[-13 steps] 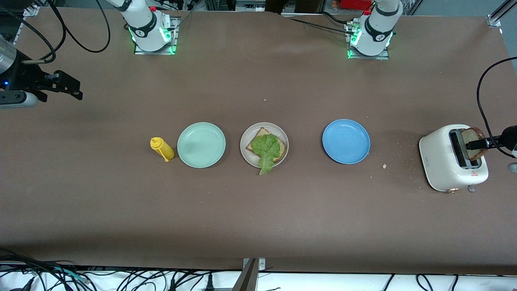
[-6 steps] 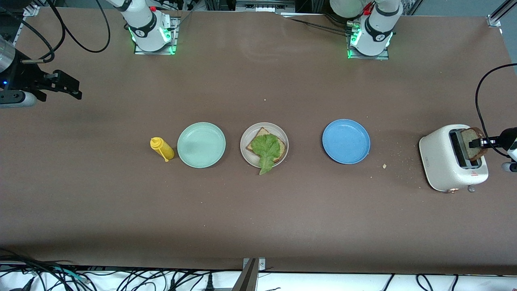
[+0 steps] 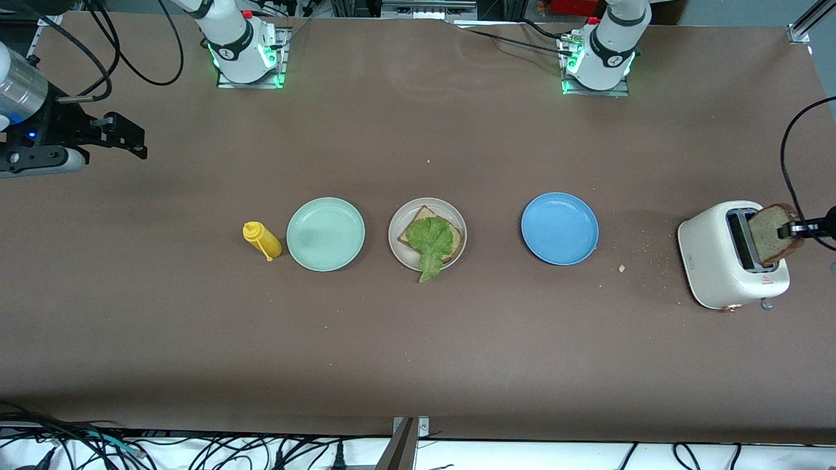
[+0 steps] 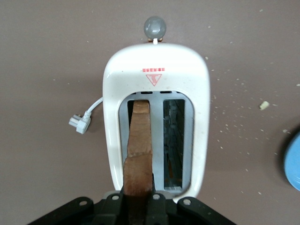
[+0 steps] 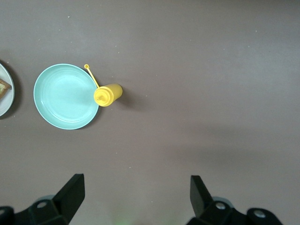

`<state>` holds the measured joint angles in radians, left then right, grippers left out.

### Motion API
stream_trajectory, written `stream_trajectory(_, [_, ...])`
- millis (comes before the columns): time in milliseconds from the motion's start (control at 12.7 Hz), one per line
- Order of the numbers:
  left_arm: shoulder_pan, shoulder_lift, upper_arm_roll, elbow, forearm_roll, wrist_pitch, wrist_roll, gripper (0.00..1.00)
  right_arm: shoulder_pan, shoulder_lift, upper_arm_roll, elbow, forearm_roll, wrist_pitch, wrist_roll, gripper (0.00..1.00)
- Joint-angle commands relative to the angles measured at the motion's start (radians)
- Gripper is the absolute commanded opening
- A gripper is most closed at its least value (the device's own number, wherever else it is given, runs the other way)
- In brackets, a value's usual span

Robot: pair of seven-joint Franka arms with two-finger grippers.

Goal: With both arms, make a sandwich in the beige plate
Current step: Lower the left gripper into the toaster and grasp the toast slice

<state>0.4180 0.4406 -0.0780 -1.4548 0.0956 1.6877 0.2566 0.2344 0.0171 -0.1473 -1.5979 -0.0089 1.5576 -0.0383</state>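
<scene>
The beige plate (image 3: 455, 212) sits mid-table, holding one tan bread slice (image 3: 418, 217) with a green lettuce leaf (image 3: 431, 241) lying on top. A second bread slice (image 3: 771, 235) stands partly out of a slot of the white toaster (image 3: 718, 261) at the left arm's end. My left gripper (image 3: 793, 228) is shut on that slice's upper edge. The left wrist view shows the slice (image 4: 139, 136) edge-on, pinched by the left gripper (image 4: 139, 201) over the toaster (image 4: 154, 61). My right gripper (image 3: 138, 140) hangs open and holds nothing over the right arm's end; its wrist view shows it (image 5: 136, 187) above bare table.
A mint-green plate (image 3: 325, 234) and a yellow squeeze bottle (image 3: 262, 240) lie beside the beige plate toward the right arm's end. A blue plate (image 3: 560, 228) lies toward the left arm's end. Crumbs are scattered between the blue plate and the toaster. The toaster's plug (image 4: 79, 123) lies loose.
My left gripper has shut on the bread slice in the toaster slot. The right gripper has drifted slightly toward the table's middle.
</scene>
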Motion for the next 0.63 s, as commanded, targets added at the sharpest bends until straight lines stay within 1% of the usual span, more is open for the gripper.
stream_trajectory(0, [-0.004, -0.022, -0.061, 0.121, 0.022, -0.149, -0.008, 0.00, -0.001, 0.006, -0.003, 0.023, -0.019, -0.019, 0.005, 1.00])
stream_trajectory(79, [-0.004, -0.022, -0.109, 0.154, 0.021, -0.182, -0.011, 0.00, -0.004, 0.007, -0.005, 0.023, -0.020, -0.018, 0.003, 1.00])
stream_trajectory(157, [-0.004, -0.022, -0.153, 0.162, 0.021, -0.198, -0.002, 0.00, -0.007, 0.007, -0.006, 0.023, -0.020, -0.017, 0.003, 1.00])
stream_trajectory(315, [-0.004, -0.016, -0.277, 0.157, 0.001, -0.198, -0.017, 0.00, -0.007, 0.007, -0.006, 0.023, -0.020, -0.016, 0.003, 1.00])
stream_trajectory(393, [-0.005, -0.010, -0.304, 0.152, -0.052, -0.198, -0.031, 0.00, -0.009, 0.007, -0.006, 0.023, -0.020, -0.013, 0.003, 1.00])
stream_trajectory(550, [-0.024, 0.024, -0.307, 0.143, -0.233, -0.198, -0.042, 0.00, -0.007, 0.007, -0.003, 0.024, -0.017, -0.011, 0.005, 1.00])
